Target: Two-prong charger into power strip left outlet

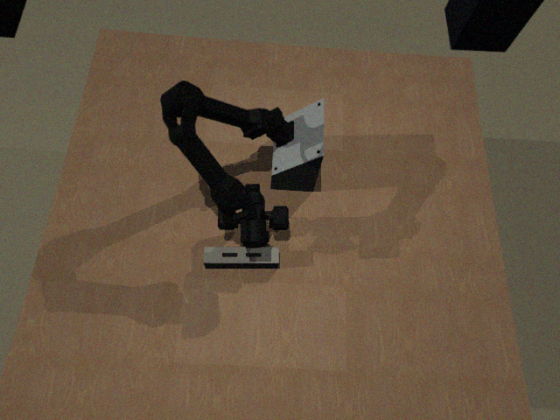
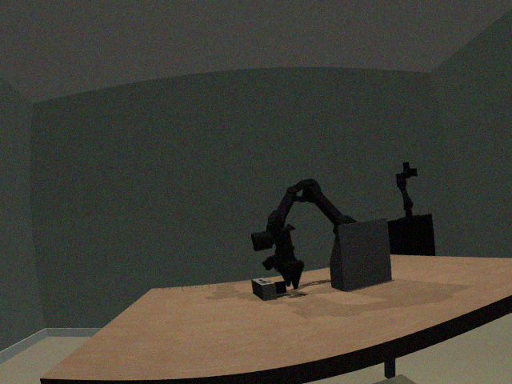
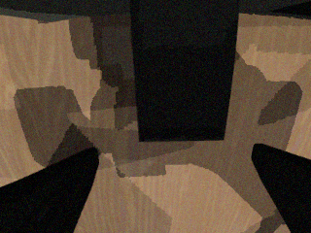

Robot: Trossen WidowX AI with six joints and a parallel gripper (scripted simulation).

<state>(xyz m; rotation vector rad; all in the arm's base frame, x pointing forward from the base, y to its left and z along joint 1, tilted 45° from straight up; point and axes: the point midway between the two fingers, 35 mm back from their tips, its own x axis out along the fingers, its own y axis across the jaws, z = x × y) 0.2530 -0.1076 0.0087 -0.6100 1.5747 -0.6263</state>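
The power strip [image 1: 212, 256] [image 2: 264, 290] lies on the table, pale on top with two dark slots; only its dark edge shows at the top of the wrist view. A black block, by its look the charger [image 2: 281, 286] [image 3: 182, 92], is beside the strip on the arm-base side. Its prongs are not visible, and the arm hides it in the top view. My gripper [image 2: 291, 285] [image 3: 175, 153] is open and empty, pointing down low over the table. In the wrist view its fingertips are wide apart, left and right of the block's near end.
The arm's base stands on a wedge-shaped stand [image 1: 296, 179] [image 2: 366, 254] with a pale sloping top, behind the gripper. The wooden table [image 1: 407, 339] [image 2: 186, 330] carries broad arm shadows. Another small dark arm [image 2: 405, 190] stands on a black box [image 2: 411, 235] in the background.
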